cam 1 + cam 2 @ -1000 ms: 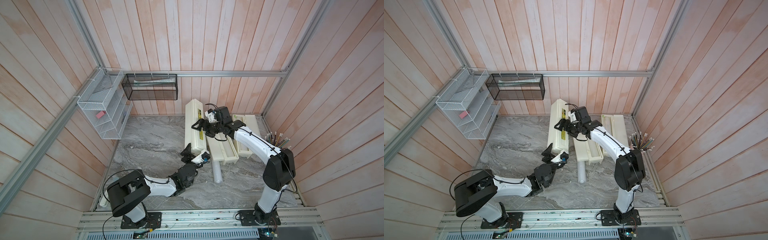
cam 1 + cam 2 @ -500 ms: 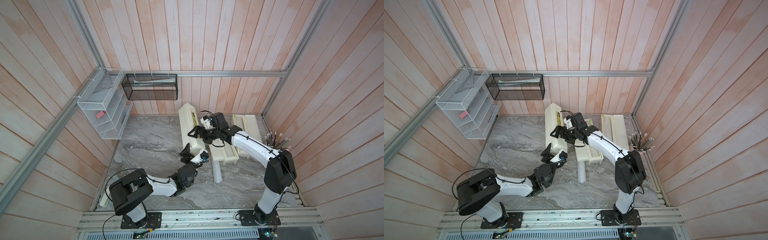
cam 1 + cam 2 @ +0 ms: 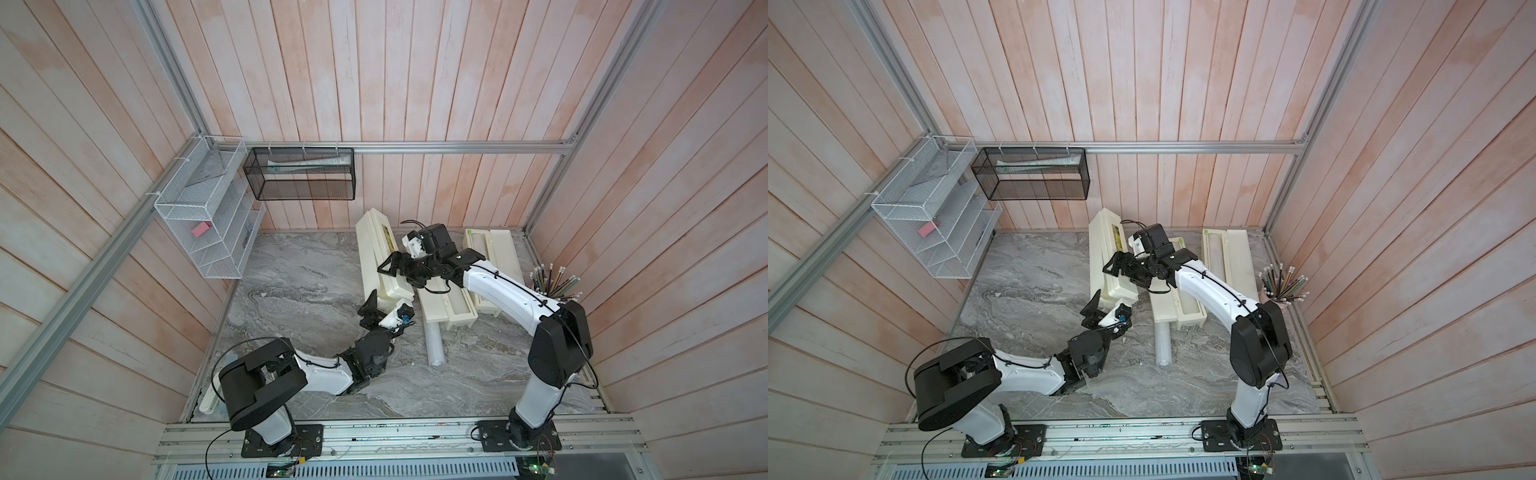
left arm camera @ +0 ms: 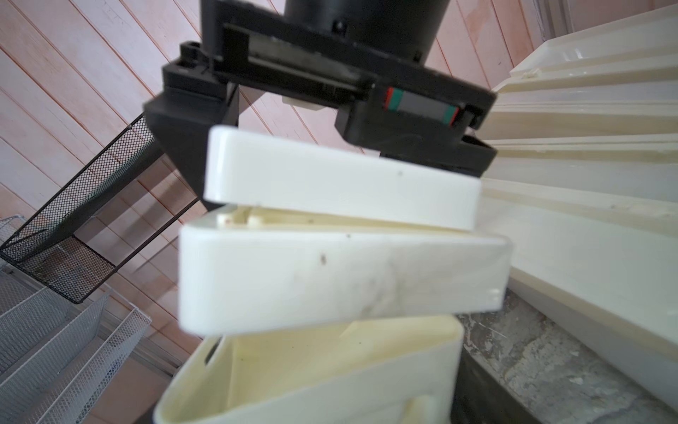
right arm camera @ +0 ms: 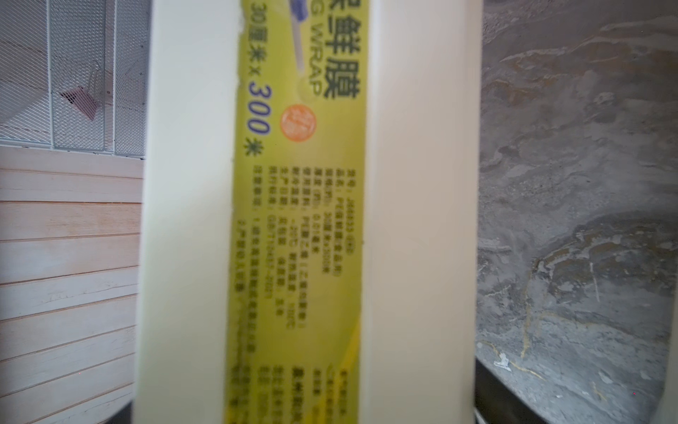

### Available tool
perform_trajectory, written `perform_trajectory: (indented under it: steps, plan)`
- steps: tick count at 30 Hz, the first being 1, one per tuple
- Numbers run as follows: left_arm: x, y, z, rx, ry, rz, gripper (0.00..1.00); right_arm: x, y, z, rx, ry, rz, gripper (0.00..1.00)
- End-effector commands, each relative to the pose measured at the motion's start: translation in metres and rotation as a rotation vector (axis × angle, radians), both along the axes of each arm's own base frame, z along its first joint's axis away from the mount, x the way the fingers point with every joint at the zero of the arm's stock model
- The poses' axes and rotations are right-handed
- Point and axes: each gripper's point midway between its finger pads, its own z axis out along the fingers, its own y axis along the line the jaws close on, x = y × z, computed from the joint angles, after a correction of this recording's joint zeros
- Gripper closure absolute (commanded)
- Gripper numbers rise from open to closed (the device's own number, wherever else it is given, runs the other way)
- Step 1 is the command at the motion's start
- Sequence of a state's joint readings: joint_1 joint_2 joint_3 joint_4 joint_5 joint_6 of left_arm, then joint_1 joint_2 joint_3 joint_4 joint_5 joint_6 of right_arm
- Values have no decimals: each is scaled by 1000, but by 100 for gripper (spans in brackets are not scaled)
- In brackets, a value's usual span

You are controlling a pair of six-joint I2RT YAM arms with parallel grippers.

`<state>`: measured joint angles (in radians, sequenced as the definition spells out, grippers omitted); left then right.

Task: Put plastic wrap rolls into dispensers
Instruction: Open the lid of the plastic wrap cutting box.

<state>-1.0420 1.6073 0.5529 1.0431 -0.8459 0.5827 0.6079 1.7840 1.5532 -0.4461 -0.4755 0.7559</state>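
Yellow-green label [image 5: 297,220] on the labelled box [image 5: 422,183] reads "WRAP" only in the right wrist view, and the left wrist view and both top views show the lid [image 4: 341,176] a crack ajar. Right gripper [image 3: 397,270] clasps this box across its width; left gripper [image 3: 380,311] stands wide at its near end, whether gripping I cannot tell. Both top views show three boxes, middle box [image 3: 436,307] and right box [image 3: 498,257] open, and one roll [image 3: 434,345] on the table [image 3: 299,291] by the middle one.

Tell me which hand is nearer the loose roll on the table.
Left. The left hand is at the near end of the labelled box, close to the roll; the right hand is farther back, over that box's lid.
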Motion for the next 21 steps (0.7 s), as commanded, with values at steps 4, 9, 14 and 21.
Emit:
perform_trajectory:
  steps: [4, 9, 14, 21]
  plan:
    - [-7, 12, -11, -35, 32, 32, 42, 6, -3, 47, 51, -109, 26, 15]
    - [-16, 9, -16, -16, 17, 34, 42, 15, -13, 58, 78, -127, -4, 16]
    - [-24, 7, -16, -11, -16, 44, 42, 21, -16, 64, 84, -137, -13, 16]
    - [-27, 7, -13, -41, -24, 46, 43, 23, -16, 61, 83, -129, -13, 16]
